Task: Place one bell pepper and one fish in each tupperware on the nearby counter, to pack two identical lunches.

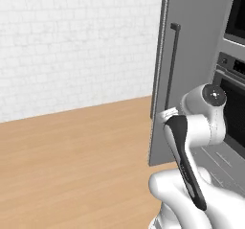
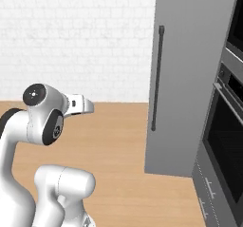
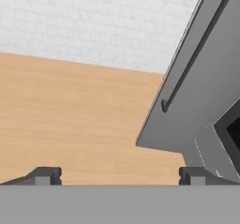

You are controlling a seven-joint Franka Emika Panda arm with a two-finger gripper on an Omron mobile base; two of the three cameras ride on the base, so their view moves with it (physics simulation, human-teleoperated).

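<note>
The bell peppers, the fish, the tupperwares and the counter are out of view. My gripper (image 3: 119,176) is open, its two dark fingertips (image 3: 47,175) standing far apart with nothing between them. It looks out over a light wooden floor (image 3: 70,110) towards the foot of a tall grey cabinet (image 3: 206,92). The white arm (image 1: 201,127) is folded up close over the base.
The tall grey cabinet (image 2: 190,79) with a long dark vertical handle (image 2: 156,79) stands ahead to the right. A dark built-in oven (image 2: 228,145) is beside it on the right. A white brick wall (image 1: 72,41) closes the back, with wooden floor (image 1: 72,161) to the left.
</note>
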